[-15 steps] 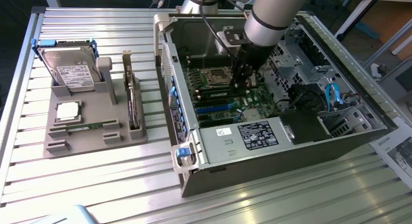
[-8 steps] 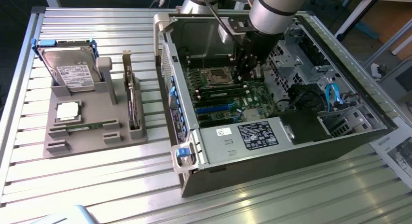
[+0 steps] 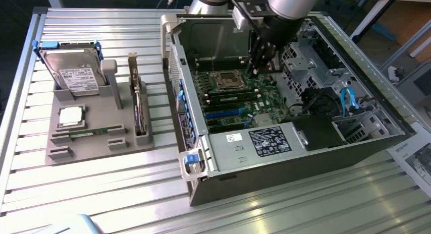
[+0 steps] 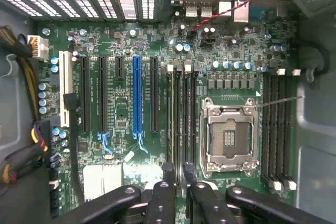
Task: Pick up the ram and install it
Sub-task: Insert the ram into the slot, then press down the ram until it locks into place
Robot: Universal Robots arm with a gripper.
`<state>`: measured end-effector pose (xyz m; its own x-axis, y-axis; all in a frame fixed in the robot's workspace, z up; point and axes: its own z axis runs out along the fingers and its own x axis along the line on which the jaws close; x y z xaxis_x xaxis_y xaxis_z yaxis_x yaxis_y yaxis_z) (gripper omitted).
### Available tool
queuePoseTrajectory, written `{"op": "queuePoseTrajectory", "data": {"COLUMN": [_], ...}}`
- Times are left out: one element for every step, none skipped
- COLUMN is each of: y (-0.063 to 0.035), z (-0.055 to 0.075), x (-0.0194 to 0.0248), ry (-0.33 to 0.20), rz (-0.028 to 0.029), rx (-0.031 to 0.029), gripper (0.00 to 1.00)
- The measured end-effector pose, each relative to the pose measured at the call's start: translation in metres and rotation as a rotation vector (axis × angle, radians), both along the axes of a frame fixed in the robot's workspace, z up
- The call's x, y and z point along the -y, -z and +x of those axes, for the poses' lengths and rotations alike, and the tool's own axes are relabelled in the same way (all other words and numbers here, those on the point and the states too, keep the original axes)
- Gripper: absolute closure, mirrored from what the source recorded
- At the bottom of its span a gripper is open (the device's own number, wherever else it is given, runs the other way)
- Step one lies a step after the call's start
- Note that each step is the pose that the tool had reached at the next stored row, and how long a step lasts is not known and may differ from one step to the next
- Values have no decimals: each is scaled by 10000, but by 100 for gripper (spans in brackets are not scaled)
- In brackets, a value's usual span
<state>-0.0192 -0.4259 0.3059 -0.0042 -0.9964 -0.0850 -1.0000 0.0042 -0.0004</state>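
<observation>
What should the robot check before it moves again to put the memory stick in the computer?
1. Long thin green ram stick picked up: not ok, it lies in the grey plastic tray.
2. End effector open and empty: ok.
3. Black computer case side open: ok.
4. End effector inside the case, above the green motherboard: ok.
5. Long black memory slots free to take the stick: ok.
</observation>
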Motion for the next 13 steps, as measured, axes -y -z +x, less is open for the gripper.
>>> {"op": "queuePoseTrajectory", "data": {"y": [-64,-96,-117,-146,-165,-188,-193,-193,-193,-193,-193,-193,-193], "z": [0,0,0,0,0,0,0,0,0,0,0,0,0], "x": [0,0,0,0,0,0,0,0,0,0,0,0,0], "ry": [0,0,0,0,0,0,0,0,0,0,0,0,0], "rz": [3,2,1,2,1,1,1,3,3,2,1,1,1], "rx": [1,1,1,1,1,1,1,1,1,1,1,1,1], "gripper": [80,80,80,80,80,80,80,80,80,80,80,80,80]}}
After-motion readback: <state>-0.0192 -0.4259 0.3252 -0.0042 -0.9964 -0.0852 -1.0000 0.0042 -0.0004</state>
